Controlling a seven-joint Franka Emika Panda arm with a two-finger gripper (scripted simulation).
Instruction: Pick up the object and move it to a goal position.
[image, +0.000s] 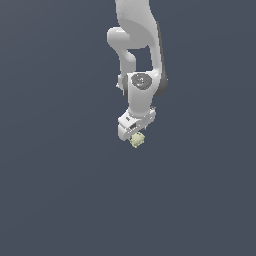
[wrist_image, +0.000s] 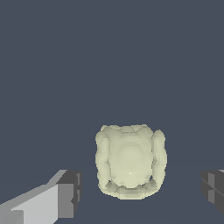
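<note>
Beneath the white Panda arm (image: 142, 60) in the exterior view, I see the hand (image: 134, 137) pointing down over a plain slate-grey ground, with the pale yellow-cream lumpy chunk (image: 137, 140) right at its tip. On my wrist view the chunk (wrist_image: 130, 161) sits between the two dark finger pads (wrist_image: 71, 192), and there is a clear gap on each side of it, so the fingers are spread apart and touch nothing. I cannot tell whether the chunk rests on the ground.
</note>
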